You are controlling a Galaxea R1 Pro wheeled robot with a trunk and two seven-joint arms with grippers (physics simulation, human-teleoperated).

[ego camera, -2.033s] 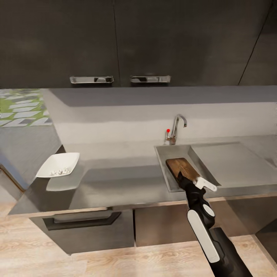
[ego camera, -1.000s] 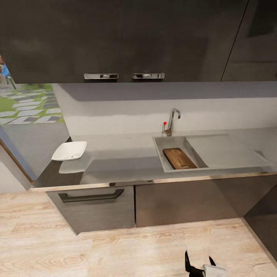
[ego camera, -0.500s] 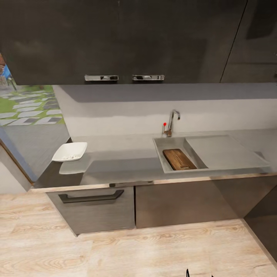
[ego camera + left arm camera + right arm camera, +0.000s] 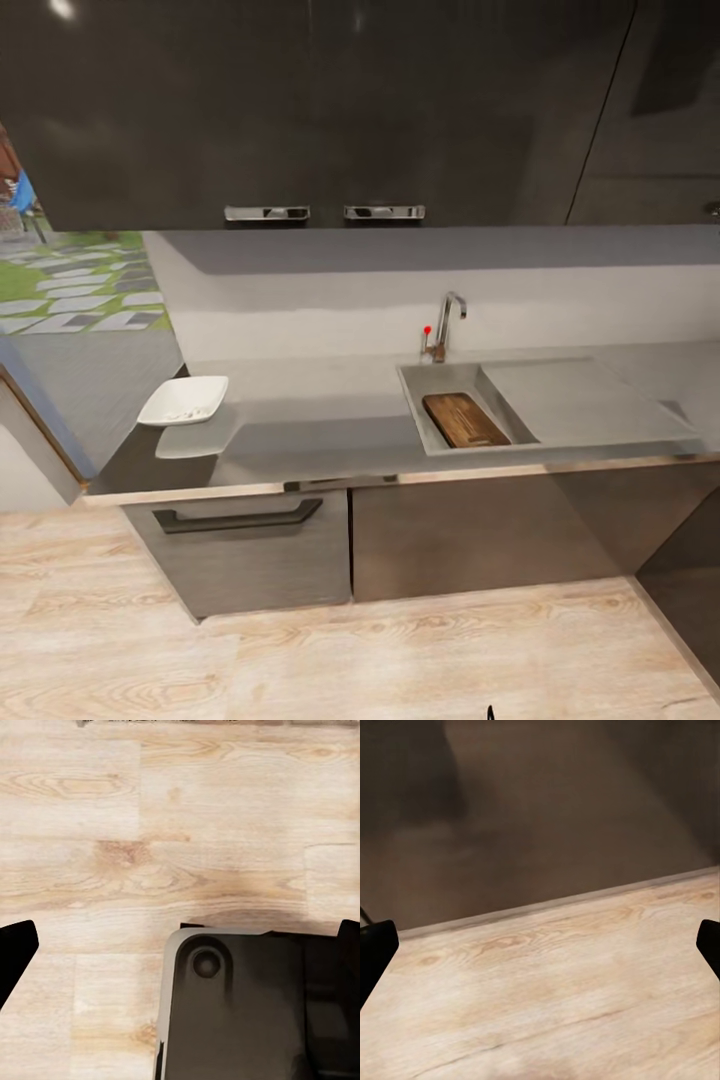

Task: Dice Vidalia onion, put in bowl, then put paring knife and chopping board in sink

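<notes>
We see board [image 4: 463, 419] lying flat in sink [image 4: 420, 410], far ahead of our grippers. Tap [image 4: 446, 322] stands behind sink. Bowl [image 4: 184, 400] sits on countertop [image 4: 310, 430], well to left of sink, small white bits inside. Knife: we cannot make it out. Left gripper [image 4: 180, 952] points down at wood floor [image 4: 187, 832]; dark fingers wide apart, nothing between; robot's dark base [image 4: 247, 1012] below. Right gripper [image 4: 540, 952] low near floor, facing dark cabinet [image 4: 570, 810]; fingers wide apart, holding nothing.
</notes>
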